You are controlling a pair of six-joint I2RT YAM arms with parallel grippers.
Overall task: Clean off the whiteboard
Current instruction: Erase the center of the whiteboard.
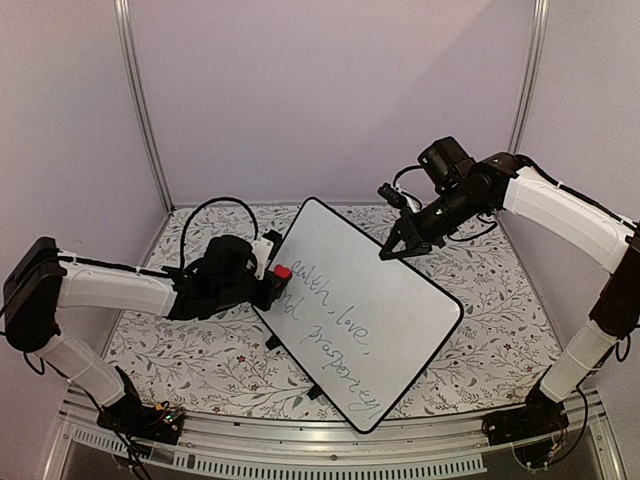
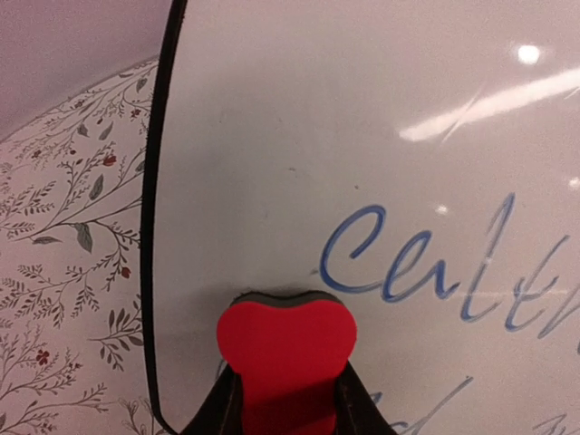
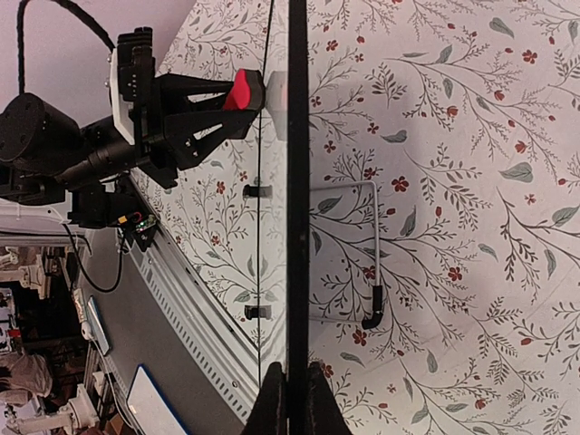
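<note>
- Pressing the red eraser [image 1: 283, 271] to the whiteboard [image 1: 400, 310] at mid-table, our left gripper [image 2: 288, 403] clamps it beside the first word.
- Our right gripper [image 1: 392, 248] pinches the board's far rim.
- Next, we judge, comes a sweep across the unwiped writing [image 1: 330, 340].

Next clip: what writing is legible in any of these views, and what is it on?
"ealth, love," is the first cursive line on the whiteboard, starting beside the red eraser.
"and prosperity" is the second line on the same board, and this reading is less certain.
Nothing else is legible. Any markings on the arms are too small to read.
</note>
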